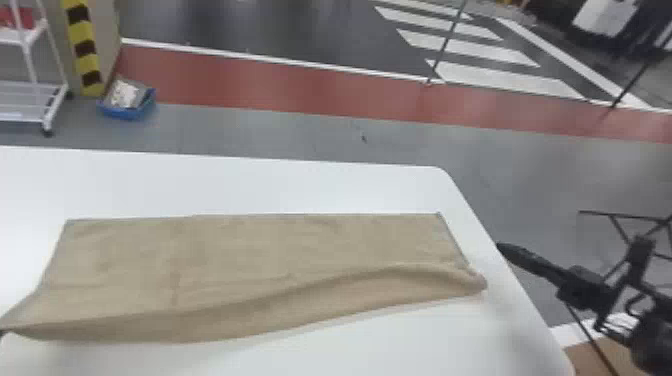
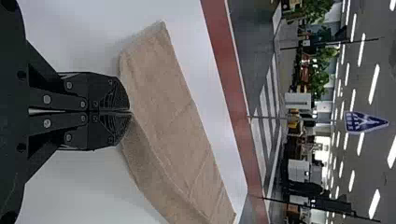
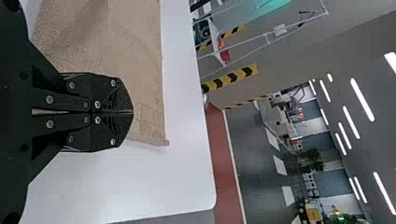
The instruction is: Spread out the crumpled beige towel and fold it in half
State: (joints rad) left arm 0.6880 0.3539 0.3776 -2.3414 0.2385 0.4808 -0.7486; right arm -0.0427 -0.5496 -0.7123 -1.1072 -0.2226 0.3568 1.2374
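The beige towel (image 1: 240,260) lies as a long, wide strip across the white table, its near edge raised in a soft ridge. At the head view's left edge, my left gripper (image 1: 1,333) is at the towel's near left corner. The left wrist view has this gripper (image 2: 130,112) shut on the towel (image 2: 163,93), whose ridge starts at the fingertips. Beyond the towel's right end, my right gripper (image 1: 501,247) is shut and apart from the cloth. In the right wrist view, that gripper (image 3: 132,112) is in front of the towel (image 3: 135,60), with nothing held.
The white table (image 1: 300,187) has bare surface behind and in front of the towel, and its rounded right edge runs close to the right gripper. On the floor beyond are a blue bin (image 1: 127,107) and a white wheeled rack (image 1: 30,100).
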